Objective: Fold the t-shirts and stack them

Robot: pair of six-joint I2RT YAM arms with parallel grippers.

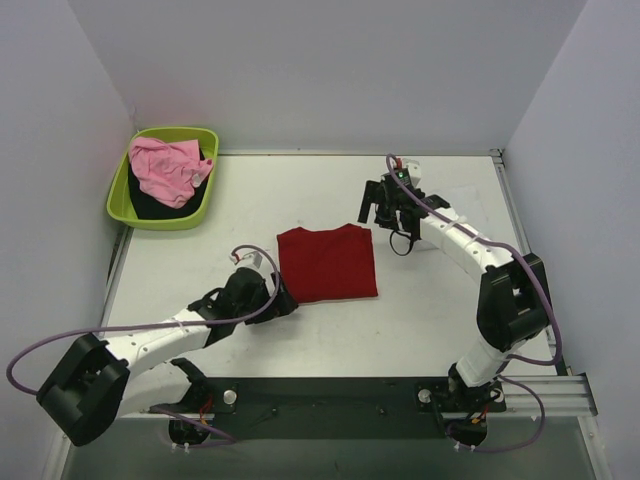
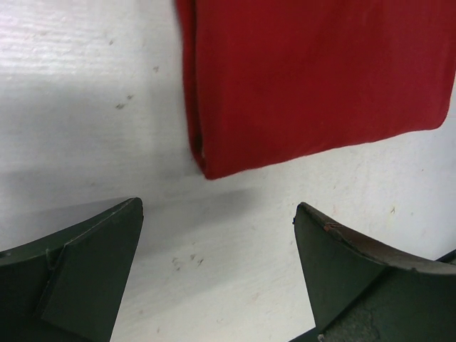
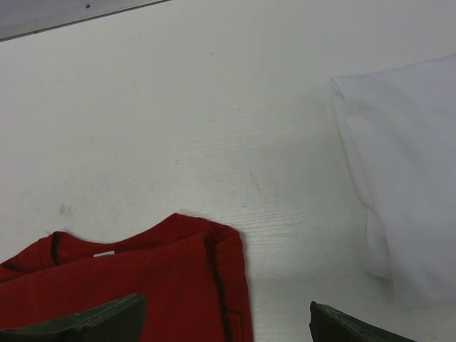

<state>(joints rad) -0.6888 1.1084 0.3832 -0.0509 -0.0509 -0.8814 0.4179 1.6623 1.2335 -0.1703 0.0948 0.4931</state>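
Observation:
The deep red t-shirt point(image 1: 327, 262) lies folded flat in the middle of the table. My left gripper point(image 1: 283, 300) is open and empty just off its near left corner; the left wrist view shows that corner point(image 2: 313, 78) ahead of the spread gripper point(image 2: 217, 214). My right gripper point(image 1: 378, 212) is open and empty above the shirt's far right corner point(image 3: 128, 285). A folded white t-shirt point(image 3: 406, 171) lies to the right, partly hidden by the right arm in the top view point(image 1: 465, 200). The pink t-shirt point(image 1: 165, 168) lies crumpled on the black one point(image 1: 150, 205).
The lime-green tub point(image 1: 170, 223) holding the pink and black shirts stands at the far left corner. Grey walls close in the table on the left, back and right. Purple cables loop off both arms.

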